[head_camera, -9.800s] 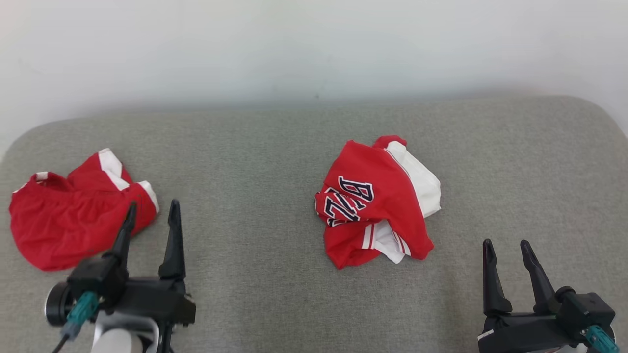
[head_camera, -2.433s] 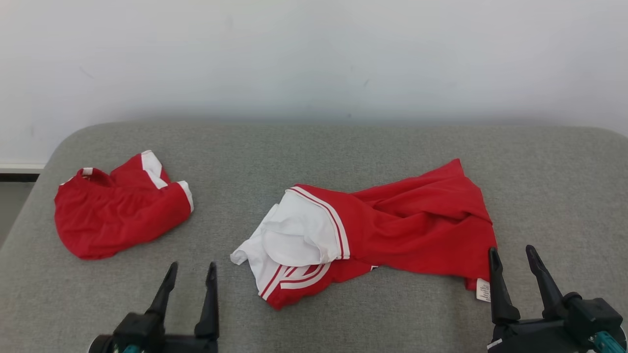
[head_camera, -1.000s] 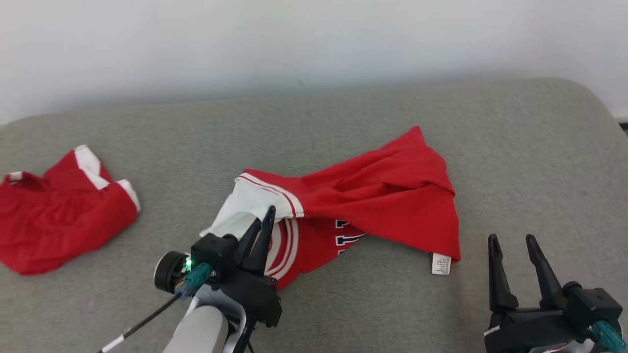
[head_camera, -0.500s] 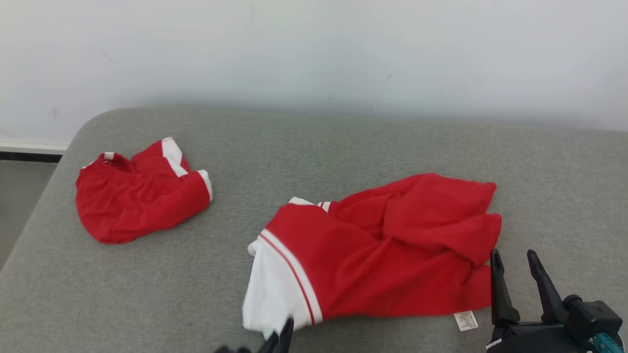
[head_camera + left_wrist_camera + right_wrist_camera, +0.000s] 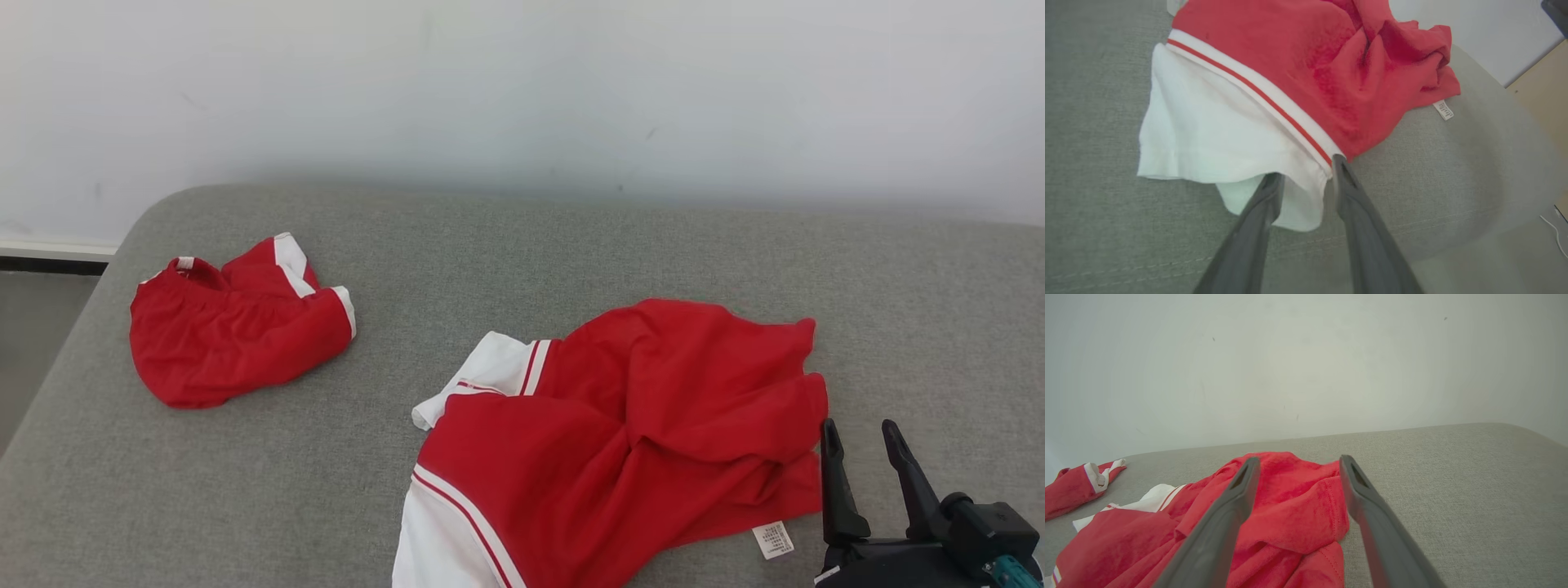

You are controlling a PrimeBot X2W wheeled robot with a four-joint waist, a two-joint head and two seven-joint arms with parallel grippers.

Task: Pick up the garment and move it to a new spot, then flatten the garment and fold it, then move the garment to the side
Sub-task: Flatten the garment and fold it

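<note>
Crumpled red jersey (image 5: pixel 645 425) lies at the front of the grey cushion (image 5: pixel 522 245); to flatten it well, I'd pinch opposite edges and draw them apart low. My left gripper (image 5: pixel 1306 167) reaches in flat, jaws parted around the white sleeve (image 5: pixel 1208 134) without pinching it. My right gripper (image 5: pixel 859 425) hovers open just beside the hem.
</note>
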